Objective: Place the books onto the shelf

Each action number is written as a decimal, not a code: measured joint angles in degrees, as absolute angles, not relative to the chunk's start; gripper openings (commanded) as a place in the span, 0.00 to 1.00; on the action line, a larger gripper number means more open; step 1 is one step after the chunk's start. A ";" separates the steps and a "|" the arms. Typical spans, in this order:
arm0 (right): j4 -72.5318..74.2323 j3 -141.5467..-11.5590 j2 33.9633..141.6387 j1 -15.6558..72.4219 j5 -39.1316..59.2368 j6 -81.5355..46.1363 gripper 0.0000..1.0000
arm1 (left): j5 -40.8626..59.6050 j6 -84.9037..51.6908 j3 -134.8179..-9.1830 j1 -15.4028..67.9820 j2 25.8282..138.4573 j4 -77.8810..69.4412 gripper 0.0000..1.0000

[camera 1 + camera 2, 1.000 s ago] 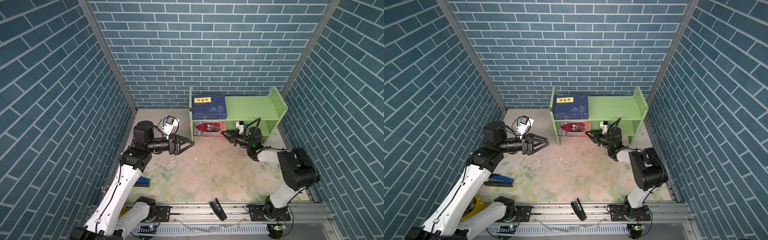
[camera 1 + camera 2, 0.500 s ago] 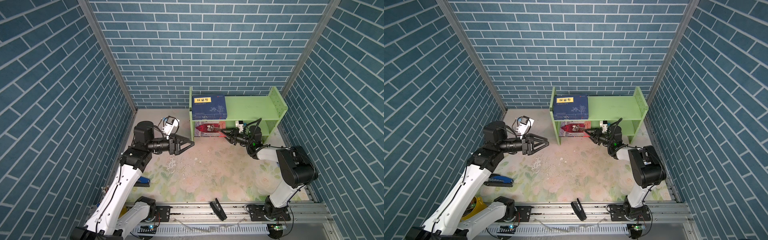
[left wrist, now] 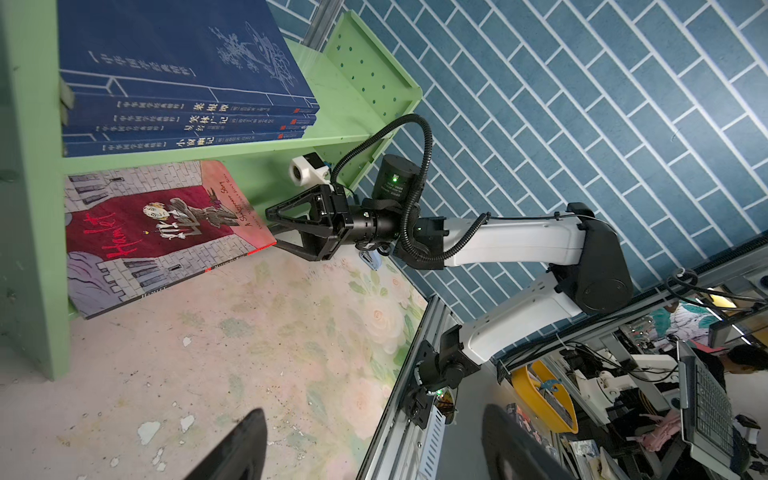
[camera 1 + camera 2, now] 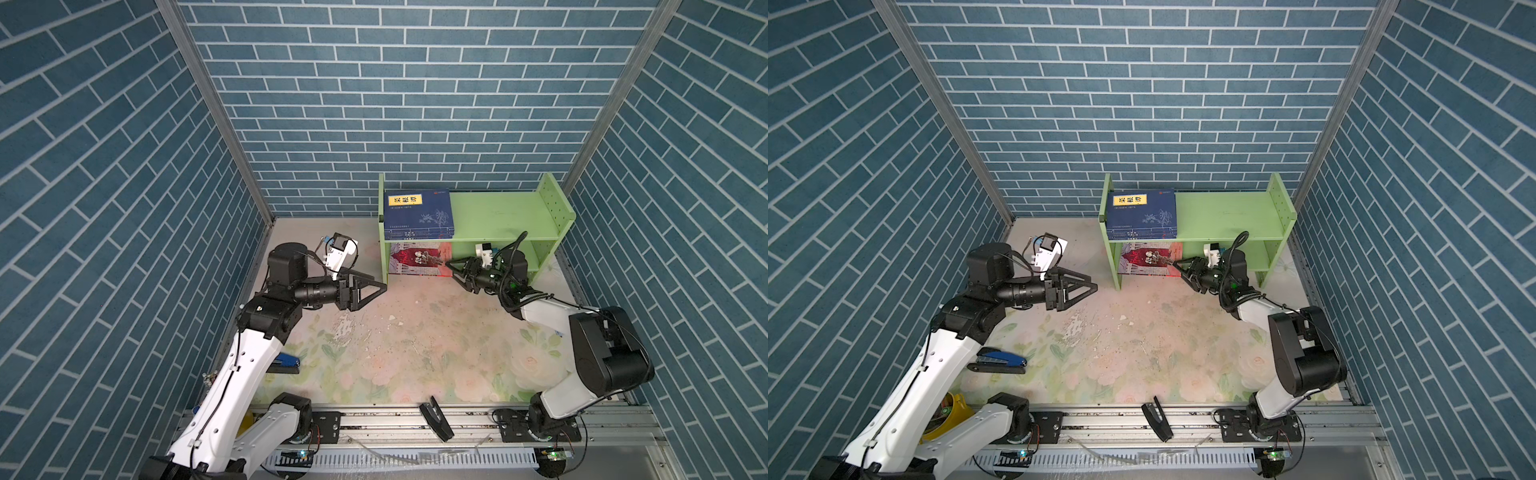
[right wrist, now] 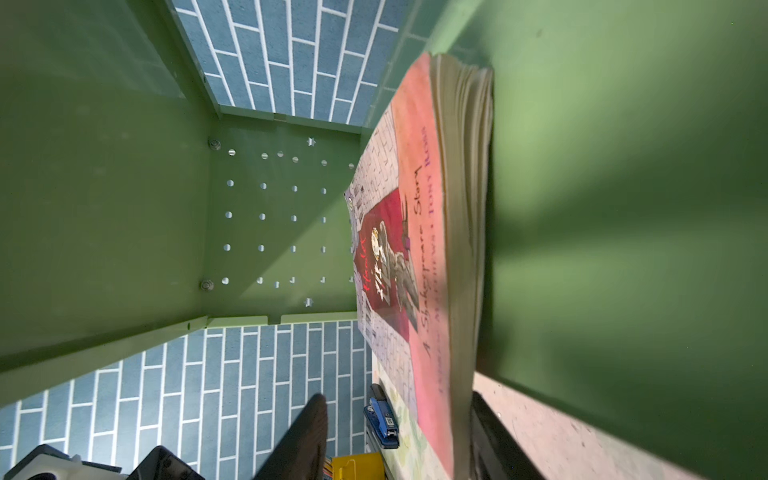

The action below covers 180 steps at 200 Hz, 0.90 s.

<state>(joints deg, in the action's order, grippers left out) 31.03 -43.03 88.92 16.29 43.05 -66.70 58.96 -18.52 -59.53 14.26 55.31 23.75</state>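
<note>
Nearest me, a blue stapler (image 4: 1000,360) lay on the scuffed, flower-printed table (image 4: 415,332). It was no part of the job. Beyond it my left gripper (image 4: 376,286) hung wide and empty, just short of the shelf's end panel.

My right gripper (image 3: 275,229) reached low to the red book (image 3: 158,232). Its jaws stood apart around the near corner, wider than the book was thick, so they clamped nothing. That paperback, with a glossy illustrated cover and a cream, slightly fanned page block, lay on the lower tier against the end panel. Its front edge seemed to poke out past the board, though the angle left me unsure.

Farther back, on the matte green shelf (image 4: 498,216), the blue books (image 4: 417,210) sat stacked flat on the upper tier, four spines showing. I judged the task almost done. At most, the red book wanted nudging deeper.
</note>
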 measured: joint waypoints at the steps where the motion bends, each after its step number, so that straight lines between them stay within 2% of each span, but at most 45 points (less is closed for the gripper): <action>1: 30.70 -43.03 88.73 16.29 43.00 -66.54 0.52 | 58.96 -18.50 -59.53 14.26 55.29 23.75 0.83; 49: 24.43 -43.24 86.85 16.21 41.47 -62.61 0.46 | 59.00 -18.74 -59.53 14.24 54.89 23.68 0.83; 180: 23.99 -43.03 87.02 16.23 40.60 -62.43 0.40 | 59.40 -19.38 -59.48 14.15 54.48 23.27 0.83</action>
